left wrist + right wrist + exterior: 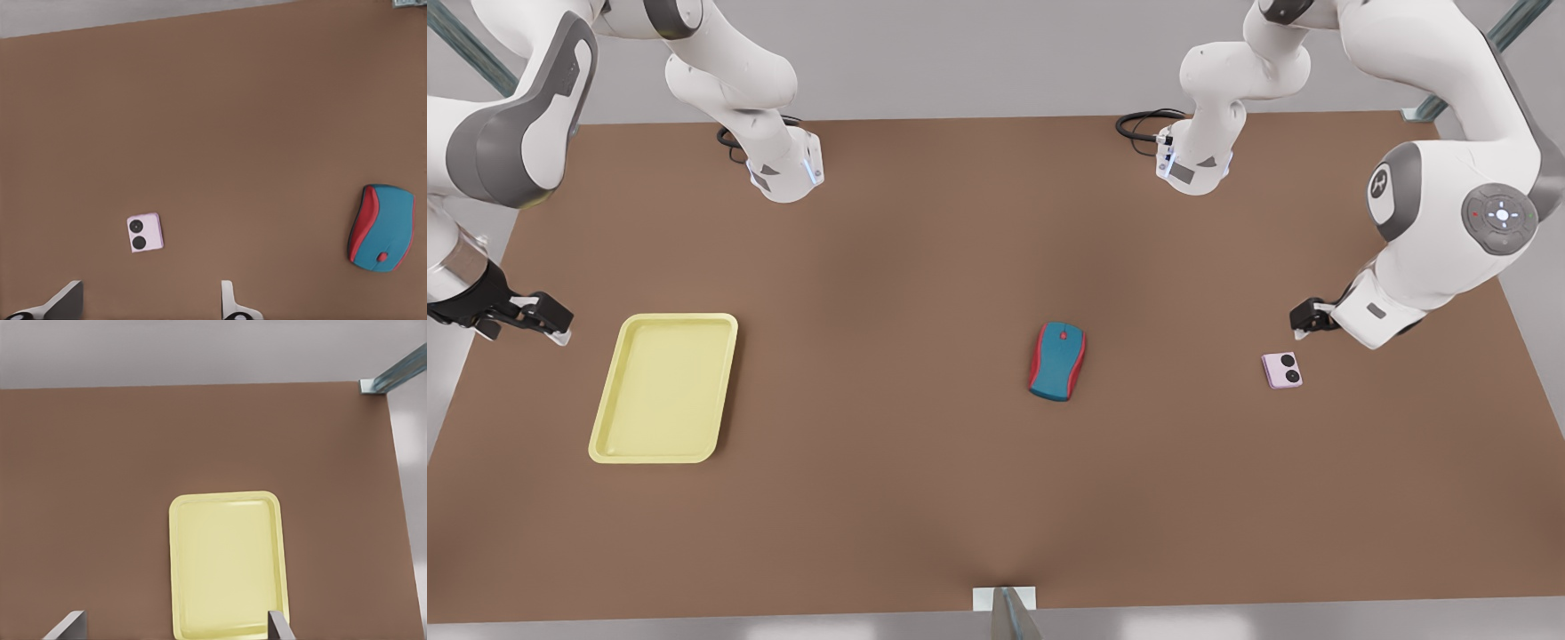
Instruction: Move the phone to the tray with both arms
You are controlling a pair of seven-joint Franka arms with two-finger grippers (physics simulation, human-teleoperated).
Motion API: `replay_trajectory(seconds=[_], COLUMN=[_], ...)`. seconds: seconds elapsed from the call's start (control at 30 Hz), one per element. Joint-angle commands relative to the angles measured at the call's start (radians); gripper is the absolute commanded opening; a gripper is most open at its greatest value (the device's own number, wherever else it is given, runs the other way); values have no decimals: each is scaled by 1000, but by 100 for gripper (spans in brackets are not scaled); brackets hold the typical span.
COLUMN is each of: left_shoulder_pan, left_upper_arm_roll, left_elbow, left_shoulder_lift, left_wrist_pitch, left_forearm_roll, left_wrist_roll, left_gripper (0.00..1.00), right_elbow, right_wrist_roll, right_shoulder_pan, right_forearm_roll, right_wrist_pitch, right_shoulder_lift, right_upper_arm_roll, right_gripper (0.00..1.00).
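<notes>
The pale pink phone [1282,370] lies flat on the brown table at the front view's right, its two black circles facing up. My left gripper [1307,318] hovers close beside it, slightly farther back, open and holding nothing; in the left wrist view the phone [145,232] lies just ahead of the open left gripper [148,303]. The pale yellow tray [679,316] rests at the front view's left. My right gripper [551,324] hangs open and empty just off the tray's left side. In the right wrist view, the tray [223,496] lies ahead of the right gripper [175,625].
A teal-and-red computer mouse [1057,360] sits mid-table between phone and tray, and shows in the left wrist view as the mouse [381,227]. Both arm bases [787,173] stand at the table's far edge with black cables. A metal post [1009,613] stands at the near edge.
</notes>
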Motion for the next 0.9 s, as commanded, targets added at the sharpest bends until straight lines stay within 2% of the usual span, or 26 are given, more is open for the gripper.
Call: replay_trajectory(seconds=[0.0, 0.03, 0.1, 0.23, 0.3, 0.4, 0.57, 0.87], left_shoulder_pan=[1, 4, 4, 4, 4, 11, 44, 71], left_upper_arm_roll=[-1, 4, 64, 97, 125, 167, 180, 180], left_elbow=[1, 1, -49, -448, -566, -651, -702, -709], left_shoulder_lift=[5, 23, 100, 101, 103, 111, 152, 212], left_wrist_pitch=[12, 20, 168, 705, 856, 963, 1039, 1052], left_forearm_roll=[2, -1, -21, -21, -23, -23, -33, -82], left_wrist_roll=[32, 32, 36, 85, 124, 165, 199, 199], left_gripper=[100, 100, 100, 100, 100, 100, 100, 100], right_elbow=[1, 1, 1, 1, -1, -1, 1, 1], right_wrist_roll=[-16, -16, -16, -16, -16, -16, -16, -16], right_shoulder_pan=[0, 0, 0, -4, -4, -4, -6, -7], right_forearm_roll=[1, 1, 0, 6, 9, 9, 10, 12], right_wrist_pitch=[6, 7, 7, 18, 18, 18, 18, 20], right_shoulder_lift=[0, -3, 0, 0, 0, -3, -3, 0], right_upper_arm_roll=[0, 0, 0, -2, -2, -2, -2, -8], right_gripper=[100, 100, 100, 100, 100, 100, 100, 100])
